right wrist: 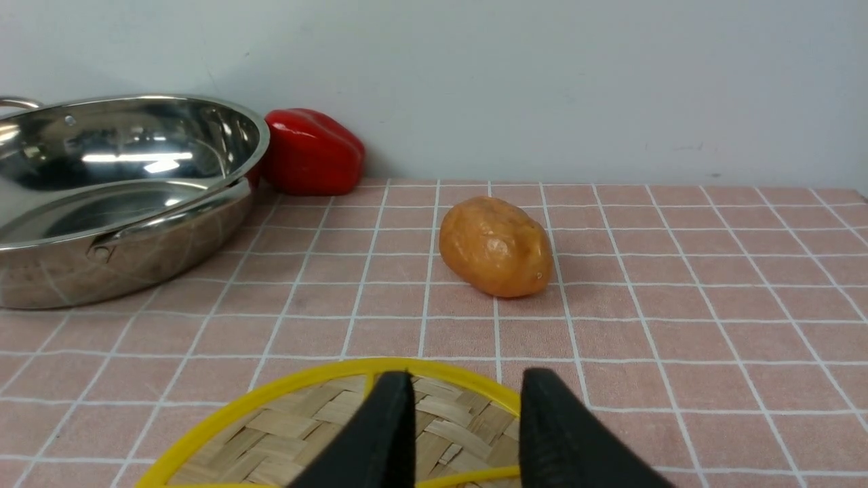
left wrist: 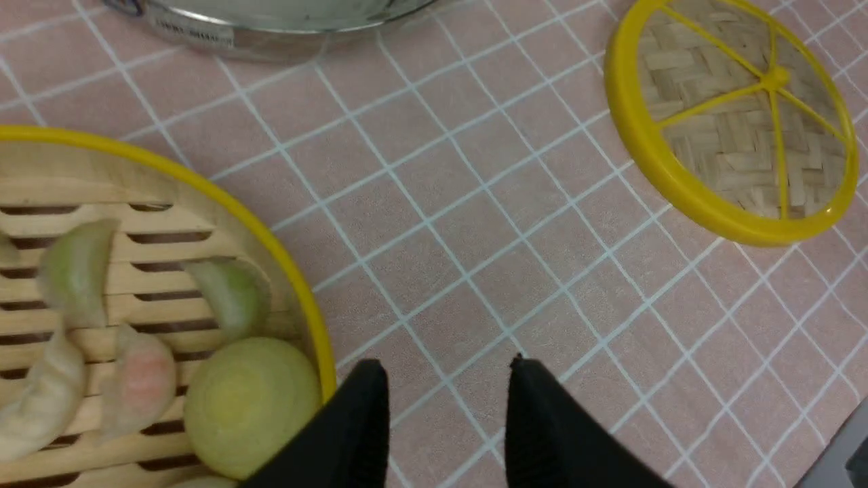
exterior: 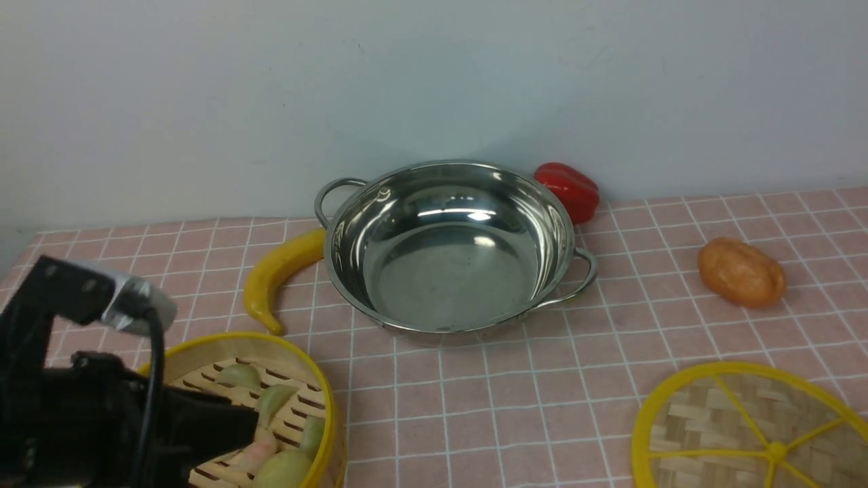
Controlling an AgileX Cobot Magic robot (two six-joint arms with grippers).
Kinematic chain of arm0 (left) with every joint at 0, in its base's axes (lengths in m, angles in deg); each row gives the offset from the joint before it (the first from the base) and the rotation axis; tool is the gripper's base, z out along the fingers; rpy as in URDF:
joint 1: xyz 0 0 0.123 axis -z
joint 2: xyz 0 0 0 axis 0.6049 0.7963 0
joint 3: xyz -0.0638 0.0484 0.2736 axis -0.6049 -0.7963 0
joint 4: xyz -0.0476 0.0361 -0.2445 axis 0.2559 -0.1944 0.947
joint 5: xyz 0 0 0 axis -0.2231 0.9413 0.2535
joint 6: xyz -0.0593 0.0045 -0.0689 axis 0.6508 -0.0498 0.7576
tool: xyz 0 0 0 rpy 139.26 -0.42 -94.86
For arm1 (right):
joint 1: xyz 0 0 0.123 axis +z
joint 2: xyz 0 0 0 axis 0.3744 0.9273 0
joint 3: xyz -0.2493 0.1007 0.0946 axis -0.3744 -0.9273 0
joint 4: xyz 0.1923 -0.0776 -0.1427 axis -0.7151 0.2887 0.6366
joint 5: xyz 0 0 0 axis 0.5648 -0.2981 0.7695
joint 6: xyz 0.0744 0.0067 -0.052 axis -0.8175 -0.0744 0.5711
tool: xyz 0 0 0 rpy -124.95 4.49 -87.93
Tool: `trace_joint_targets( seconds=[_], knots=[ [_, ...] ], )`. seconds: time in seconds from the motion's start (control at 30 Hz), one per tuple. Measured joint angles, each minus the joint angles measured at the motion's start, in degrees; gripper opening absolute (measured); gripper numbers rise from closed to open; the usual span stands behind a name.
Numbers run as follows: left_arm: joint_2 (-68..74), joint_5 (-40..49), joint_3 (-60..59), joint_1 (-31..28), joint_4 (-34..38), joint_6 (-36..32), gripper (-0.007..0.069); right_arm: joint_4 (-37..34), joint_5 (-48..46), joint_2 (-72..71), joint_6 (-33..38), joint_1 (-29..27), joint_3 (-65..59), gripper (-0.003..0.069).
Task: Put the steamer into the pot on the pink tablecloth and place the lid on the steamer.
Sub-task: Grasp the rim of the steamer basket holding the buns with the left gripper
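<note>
The shiny steel pot (exterior: 447, 251) stands empty at the back middle of the pink tablecloth (exterior: 515, 407). Near the front left sits the steamer (exterior: 298, 379), a yellow-rimmed bamboo basket holding dumplings and a bun, partly hidden by my left arm (exterior: 88, 407). In the left wrist view my left gripper (left wrist: 444, 366) is open, its fingers above the cloth right beside the steamer's rim (left wrist: 298, 271). The flat woven lid (exterior: 746, 434) lies at the front right. My right gripper (right wrist: 464, 376) hangs open short of the lid's far rim (right wrist: 325, 379), holding nothing.
A yellow banana (exterior: 278, 274) lies against the pot's left side. A red pepper (exterior: 568, 190) sits behind the pot by the wall. An orange potato-like lump (exterior: 741, 272) rests to the right. Bare cloth stretches between steamer, pot and lid.
</note>
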Motion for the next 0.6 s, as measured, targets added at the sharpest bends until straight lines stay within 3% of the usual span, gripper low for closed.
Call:
trace_joint_targets(
  seconds=[0.23,0.3,0.33,0.4,0.47,0.53,0.6],
  knots=[
    [14.5,0.1,10.2,4.3,-4.2,4.0,0.0239,0.0,0.0,0.0,0.0,0.0,0.0,0.0243],
    [19.3,-2.6,15.6,10.4,-11.4,13.6,0.0240,0.0,0.0,0.0,0.0,0.0,0.0,0.0243],
    [19.6,-2.8,16.0,10.9,-12.8,14.5,0.0241,0.0,0.0,0.0,0.0,0.0,0.0,0.0243],
    [22.6,-4.1,19.5,15.0,-19.3,24.5,0.0241,0.0,0.0,0.0,0.0,0.0,0.0,0.0243],
    [24.9,-4.2,21.9,18.7,-26.2,36.1,0.0241,0.0,0.0,0.0,0.0,0.0,0.0,0.0243],
    [28.0,-3.8,24.8,23.3,-35.8,52.5,0.0241,0.0,0.0,0.0,0.0,0.0,0.0,0.0243],
    [30.1,-3.6,26.1,26.0,-41.8,61.4,0.0241,0.0,0.0,0.0,0.0,0.0,0.0,0.0243]
  ],
)
